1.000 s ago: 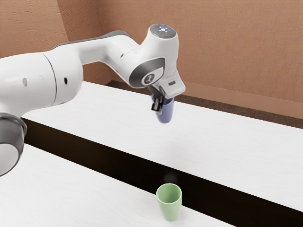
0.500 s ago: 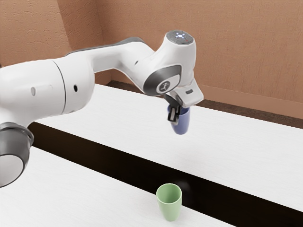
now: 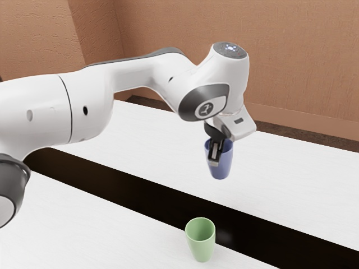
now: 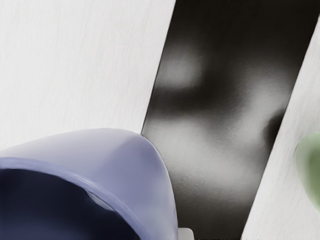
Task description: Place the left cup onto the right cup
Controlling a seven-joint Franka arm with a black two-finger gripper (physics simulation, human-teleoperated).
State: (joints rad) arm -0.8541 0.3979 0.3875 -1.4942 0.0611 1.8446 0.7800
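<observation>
One arm (image 3: pixel 129 84) points its hand (image 3: pixel 218 153) downward, clamping the blue cup (image 3: pixel 225 168) aloft.

Blue cup (image 3: pixel 224 167), green cup (image 3: pixel 200 241) — white table (image 3: pixel 291 179), one black band (image 3: pixel 140 193), seemingly glossy

There are two cups: one blue cup (image 3: pixel 224 166) and one green cup (image 3: pixel 200 240). There is one arm (image 3: pixel 118 101), and it carries one gripper (image 3: pixel 215 158). There is one table (image 3: pixel 112 147), and one dark strip (image 3: pixel 140 190) runs across its white top.
</observation>
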